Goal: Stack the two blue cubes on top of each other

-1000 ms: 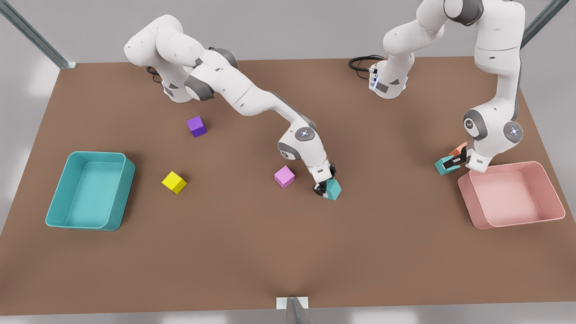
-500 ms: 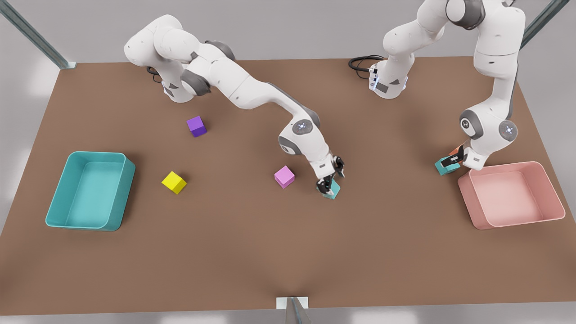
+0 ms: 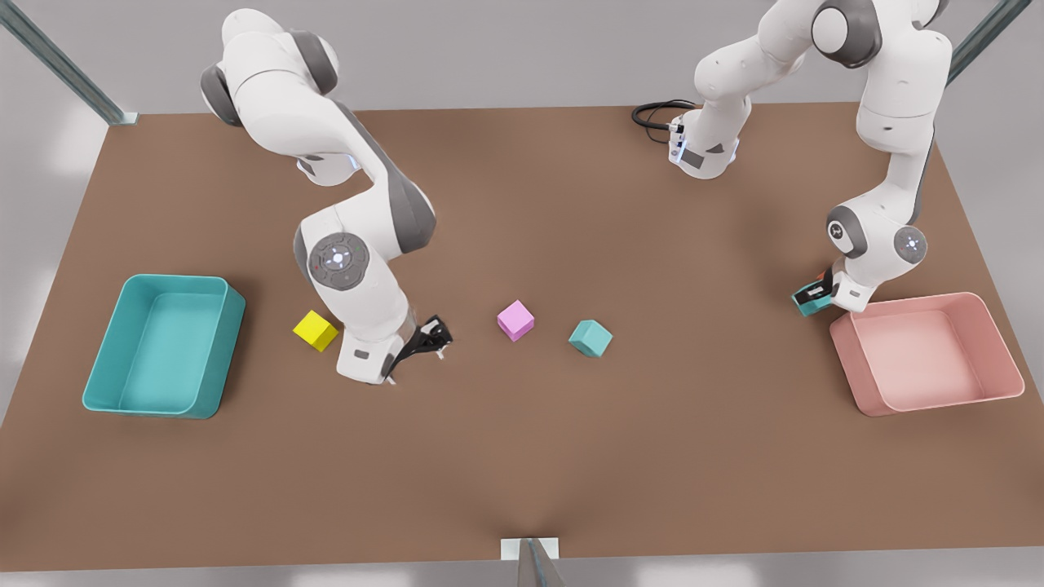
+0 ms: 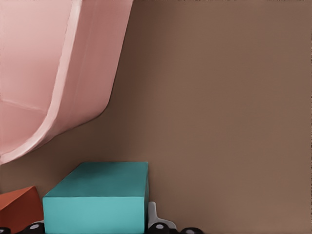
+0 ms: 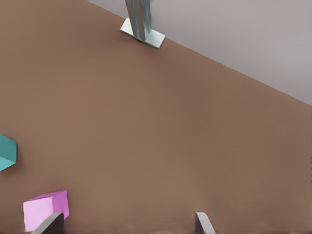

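A: Start at the front view's left. What has changed?

B: Your right gripper point(image 3: 424, 342) has let go of one blue cube point(image 3: 590, 337) and swung away. It now hangs high over the table point(image 3: 522, 456) between the yellow cube point(image 3: 315, 330) and the pink cube point(image 3: 515, 319), fingers spread wide with nothing in them.

A: And that cube?

B: It sits free on the table just right of the pink cube, well apart from the arm.

A: The far side?

B: Your left gripper point(image 3: 816, 295) is closed on the other blue cube point(image 3: 810, 302), beside the pink bin point(image 3: 930, 399), with an orange cube point(image 4: 17, 207) touching or just next to it.

A: So where does that leave you?

B: Nothing is stacked yet. The freed cube looks set as the base; I'd judge you next carry the held cube over and lower it on top.
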`<act>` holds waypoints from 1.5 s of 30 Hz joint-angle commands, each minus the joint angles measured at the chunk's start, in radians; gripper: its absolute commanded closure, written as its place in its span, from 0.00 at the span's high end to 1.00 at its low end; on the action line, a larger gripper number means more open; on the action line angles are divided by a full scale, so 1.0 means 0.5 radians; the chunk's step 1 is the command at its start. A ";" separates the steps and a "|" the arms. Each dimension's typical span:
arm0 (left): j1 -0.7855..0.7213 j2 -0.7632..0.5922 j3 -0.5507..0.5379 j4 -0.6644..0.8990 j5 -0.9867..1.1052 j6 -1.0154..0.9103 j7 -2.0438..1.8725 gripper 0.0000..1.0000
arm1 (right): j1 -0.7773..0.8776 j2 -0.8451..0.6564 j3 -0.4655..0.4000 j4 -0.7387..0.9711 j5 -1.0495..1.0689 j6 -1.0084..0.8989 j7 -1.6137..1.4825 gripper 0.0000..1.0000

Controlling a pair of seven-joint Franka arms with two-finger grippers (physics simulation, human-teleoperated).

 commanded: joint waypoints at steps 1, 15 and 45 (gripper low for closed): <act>-0.001 -0.010 -0.003 -0.002 -0.026 0.003 0.027 0.62 | -0.011 -0.009 0.001 -0.007 0.009 -0.370 0.184 1.00; -0.140 -0.188 -0.306 0.319 -0.023 -0.576 -0.534 0.55 | -0.812 -0.945 0.028 -1.568 0.009 0.304 0.076 1.00; -1.407 0.423 -0.644 1.556 0.342 -0.975 -2.538 0.52 | -0.846 -1.086 0.053 -1.943 -0.012 0.618 0.398 1.00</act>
